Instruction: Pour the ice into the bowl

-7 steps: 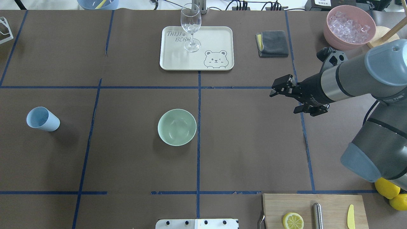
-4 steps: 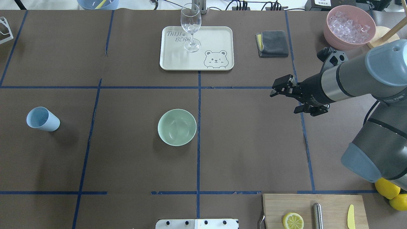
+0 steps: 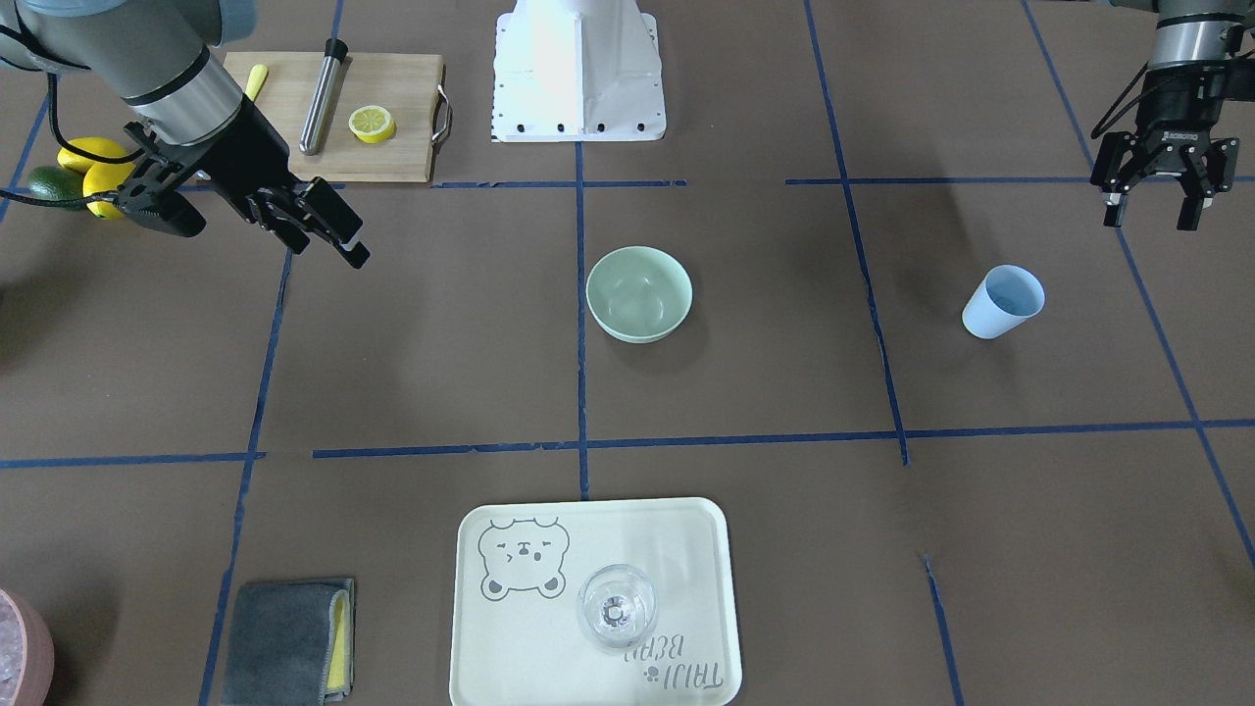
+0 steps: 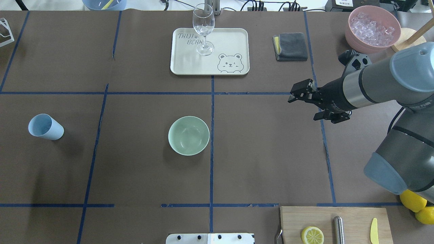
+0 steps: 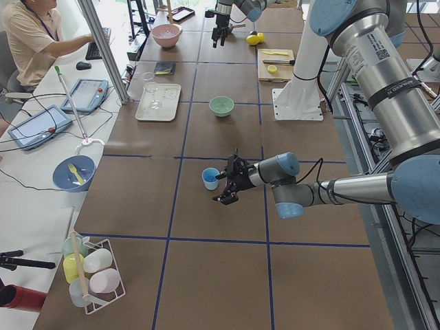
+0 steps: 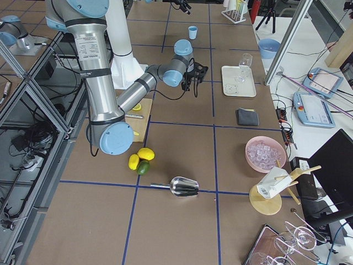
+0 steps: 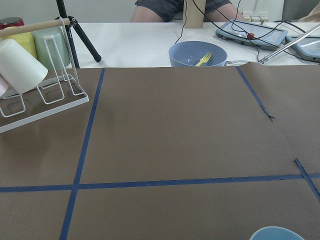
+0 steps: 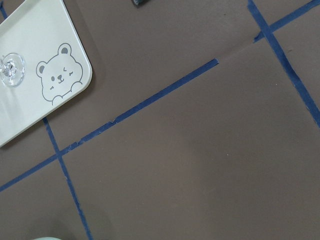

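The pale mint-green bowl [image 4: 189,135] stands upright at the table's middle and looks empty; it also shows in the front view [image 3: 639,292]. A blue cup [image 4: 45,126] stands far to its left. I see no ice cubes in the cup or in the bowl. My left gripper [image 3: 1149,204] is open and empty; it hovers on the robot's side of the cup [image 3: 1002,301] and apart from it. The cup's rim [image 7: 272,234] shows at the bottom edge of the left wrist view. My right gripper [image 4: 292,95] is open and empty, above bare table far right of the bowl.
A bear tray [image 4: 230,40] with a wine glass [image 4: 203,28] sits at the back. A grey cloth [image 4: 290,46] and a pink container [image 4: 373,28] of whitish pieces stand back right. A cutting board [image 4: 352,220] with a lemon half lies front right. A cup rack [image 7: 40,75] is far left.
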Tool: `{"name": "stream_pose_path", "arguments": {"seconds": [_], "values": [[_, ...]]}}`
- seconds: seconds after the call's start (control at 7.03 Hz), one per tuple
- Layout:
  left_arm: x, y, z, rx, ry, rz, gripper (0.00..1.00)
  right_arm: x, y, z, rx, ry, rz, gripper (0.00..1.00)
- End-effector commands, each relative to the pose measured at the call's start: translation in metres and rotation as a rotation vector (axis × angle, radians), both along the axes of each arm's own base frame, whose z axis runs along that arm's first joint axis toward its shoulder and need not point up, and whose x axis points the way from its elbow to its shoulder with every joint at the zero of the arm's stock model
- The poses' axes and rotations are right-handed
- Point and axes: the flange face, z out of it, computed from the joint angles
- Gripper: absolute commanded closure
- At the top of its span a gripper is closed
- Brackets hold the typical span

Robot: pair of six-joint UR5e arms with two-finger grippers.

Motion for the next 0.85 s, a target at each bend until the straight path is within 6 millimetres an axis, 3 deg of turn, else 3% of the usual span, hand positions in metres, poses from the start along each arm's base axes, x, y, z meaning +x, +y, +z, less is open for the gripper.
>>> {"name": "stream_pose_path", "arguments": {"seconds": [0.0,0.14,0.43,0.71], "values": [[0.049,0.032,0.015,0.051,0.009,-0.043,0.01,0.000,0.000,0.001,-0.001,0.002,0.001,0.00],[0.066,0.040,0.014,0.080,0.002,-0.039,0.01,0.001,0.000,0.003,-0.003,0.004,0.001,0.00],[0.130,0.042,-0.002,0.135,-0.038,-0.071,0.01,0.002,0.002,0.005,-0.007,0.007,0.000,0.00],[0.174,0.036,0.015,0.182,-0.035,-0.158,0.01,0.003,0.003,0.009,-0.011,0.013,0.001,0.00]]}}
